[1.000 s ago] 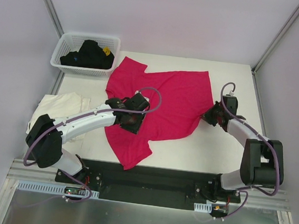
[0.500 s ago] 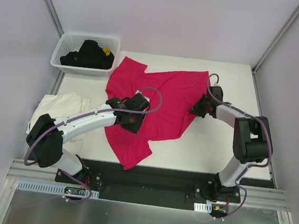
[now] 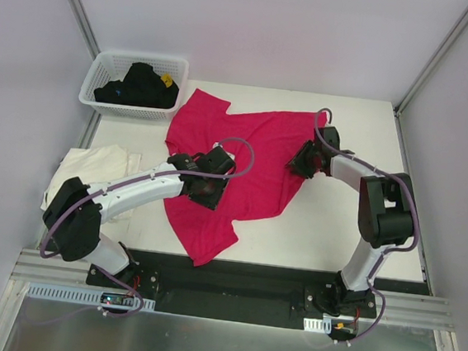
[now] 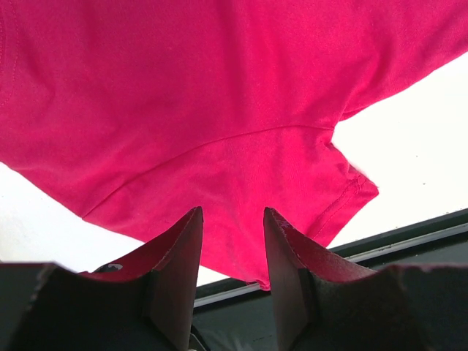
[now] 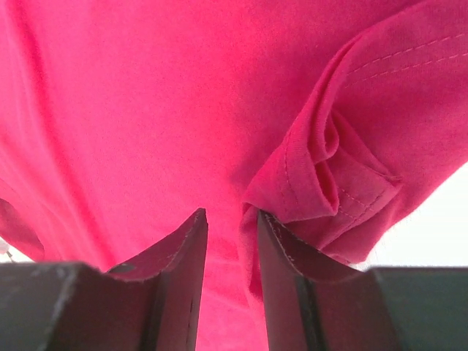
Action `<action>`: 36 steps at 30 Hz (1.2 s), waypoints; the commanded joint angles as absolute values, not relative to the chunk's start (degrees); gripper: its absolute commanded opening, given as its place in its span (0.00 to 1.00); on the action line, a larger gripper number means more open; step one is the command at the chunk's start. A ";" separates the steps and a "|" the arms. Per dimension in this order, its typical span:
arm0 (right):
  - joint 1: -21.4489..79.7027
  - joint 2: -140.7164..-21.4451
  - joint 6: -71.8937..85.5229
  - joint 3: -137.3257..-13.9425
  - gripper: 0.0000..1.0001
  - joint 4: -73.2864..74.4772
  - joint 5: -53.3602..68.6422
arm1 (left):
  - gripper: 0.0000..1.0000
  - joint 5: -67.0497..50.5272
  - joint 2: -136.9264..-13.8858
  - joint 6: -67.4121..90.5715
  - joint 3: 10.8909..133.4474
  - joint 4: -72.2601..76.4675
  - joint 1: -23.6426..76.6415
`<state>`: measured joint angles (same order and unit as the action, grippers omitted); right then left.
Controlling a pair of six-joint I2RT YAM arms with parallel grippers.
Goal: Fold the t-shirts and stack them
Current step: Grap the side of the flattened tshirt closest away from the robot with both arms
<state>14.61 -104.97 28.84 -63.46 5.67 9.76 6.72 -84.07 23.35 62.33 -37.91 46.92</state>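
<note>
The magenta-red t-shirt [image 3: 262, 145] lies spread on the white table [image 3: 337, 227], one sleeve pointing at the front edge. Its right edge is folded inward and bunched. My right gripper [image 3: 299, 165] sits over that bunch with jaws apart. In the right wrist view the crumpled hem [image 5: 351, 183] rests against the right finger, and my right gripper [image 5: 230, 213] holds nothing firmly. My left gripper [image 3: 207, 191] is open low over the shirt's lower left part. In the left wrist view the flat cloth [image 4: 219, 110] shows past my left gripper [image 4: 232, 210]. The cream-white t-shirt [image 3: 94, 166] lies rumpled at the left edge.
A white lattice basket [image 3: 100, 100] with dark clothes stands at the back left corner. Bare table shows to the right of the shirt and along the front right. A black mounting rail [image 3: 240, 280] runs along the near edge.
My right arm swept left, dragging the shirt's right edge inward over the body. Its jaws, shut before, now stand apart. My left arm has not moved.
</note>
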 commanded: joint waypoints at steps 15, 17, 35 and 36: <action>7.21 -91.50 24.00 -62.41 0.32 10.55 3.87 | 0.38 7.65 -80.60 23.91 59.50 -36.04 47.29; 6.68 -90.88 23.91 -61.44 0.32 10.28 3.60 | 0.38 7.56 -80.60 24.08 59.33 -35.86 47.29; 6.42 -94.83 26.72 -57.22 0.30 5.10 6.85 | 0.38 7.47 -82.44 22.94 60.99 -35.95 47.29; 6.42 -94.92 26.89 -57.04 0.30 4.66 6.94 | 0.38 7.47 -82.44 22.94 61.17 -35.95 47.37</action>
